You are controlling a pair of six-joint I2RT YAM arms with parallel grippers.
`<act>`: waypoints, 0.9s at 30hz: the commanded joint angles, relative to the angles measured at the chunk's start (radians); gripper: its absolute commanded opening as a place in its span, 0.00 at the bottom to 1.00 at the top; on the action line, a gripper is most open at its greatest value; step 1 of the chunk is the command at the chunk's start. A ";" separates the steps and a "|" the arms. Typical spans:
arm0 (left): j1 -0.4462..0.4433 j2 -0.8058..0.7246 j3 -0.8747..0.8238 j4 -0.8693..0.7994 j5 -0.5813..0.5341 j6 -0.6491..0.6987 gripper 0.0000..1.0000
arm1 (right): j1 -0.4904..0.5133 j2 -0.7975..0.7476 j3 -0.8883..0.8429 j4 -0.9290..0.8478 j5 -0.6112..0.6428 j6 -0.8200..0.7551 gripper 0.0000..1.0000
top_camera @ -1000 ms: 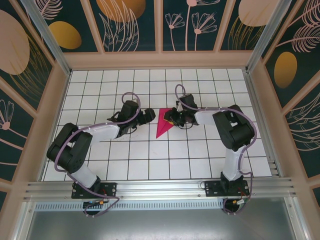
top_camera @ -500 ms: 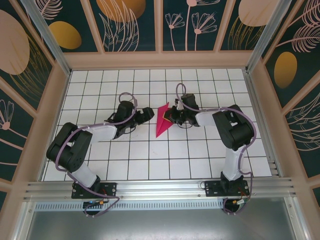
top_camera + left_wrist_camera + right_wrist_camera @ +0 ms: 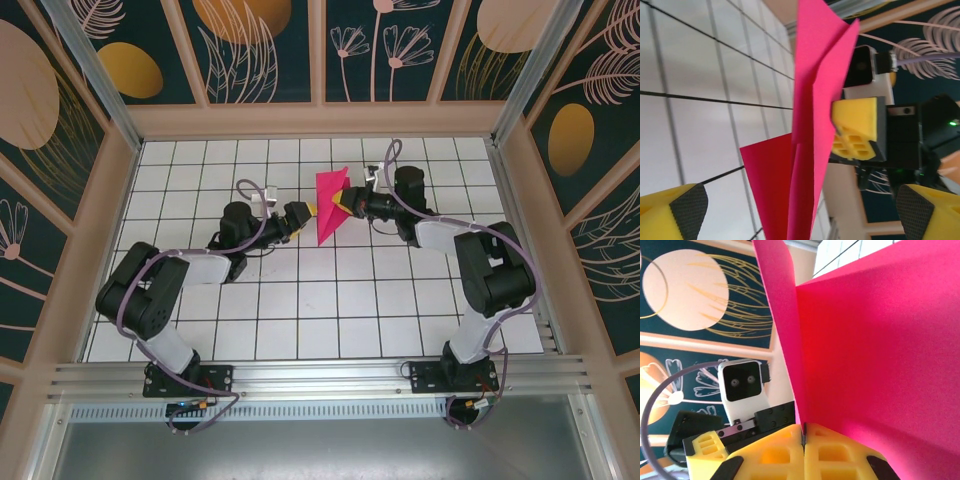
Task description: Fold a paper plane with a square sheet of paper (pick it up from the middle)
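The right claw [image 3: 347,206] is pinching the square sheet of paper [image 3: 328,203], shut tight on one edge, and is holding it up off the table [image 3: 300,330] over the far middle of the grid. The sheet is standing on edge, already creased into a pointed, layered shape. The left claw [image 3: 303,214] is hanging just beside the sheet's other side with its jaws spread wide and nothing in them. The step in hand is looking like a hand-over or a two-claw crease in the air. Doing it well is probably meaning bringing the left claw in squarely, so that both pads are landing on the folded layers together near the centre crease rather than on a loose flap. It should be closing before the right claw is letting go, and without any sideways tug, since thin paper is apt to be slipping askew or tearing. The overhead view is giving the layout, with both arms reaching toward each other and the sheet between them. The left wrist view is adding the flaps fanning apart at the top, the right claw's yellow fingers [image 3: 856,131] gripping partway up, and the left claw's own pads [image 3: 687,210] framing the sheet's lower part, apart from it. The right wrist view is showing the grip line itself, where the two fingers [image 3: 772,455] are meeting with the paper's edge sandwiched between them.
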 commanded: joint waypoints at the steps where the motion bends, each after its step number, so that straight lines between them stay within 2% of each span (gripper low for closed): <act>1: -0.003 0.056 -0.009 0.230 0.094 -0.103 0.98 | 0.002 -0.010 0.009 0.115 -0.065 0.078 0.01; 7: -0.019 0.067 0.016 0.130 0.091 -0.049 0.99 | 0.013 -0.001 0.018 0.145 -0.071 0.117 0.01; 10: -0.032 0.084 0.026 0.159 0.099 -0.059 0.98 | 0.017 0.005 0.025 0.142 -0.074 0.122 0.01; 12: -0.038 0.091 0.032 0.182 0.104 -0.066 0.95 | 0.023 0.011 0.028 0.143 -0.075 0.127 0.02; 17: -0.040 0.086 0.022 0.260 0.090 -0.071 0.57 | 0.035 0.028 0.029 0.153 -0.085 0.143 0.01; 21: -0.040 0.063 -0.004 0.283 0.048 -0.051 0.49 | 0.033 0.028 0.019 0.147 -0.091 0.144 0.02; 27: -0.040 0.036 -0.015 0.279 0.015 -0.029 0.29 | 0.030 0.031 0.018 0.122 -0.105 0.135 0.02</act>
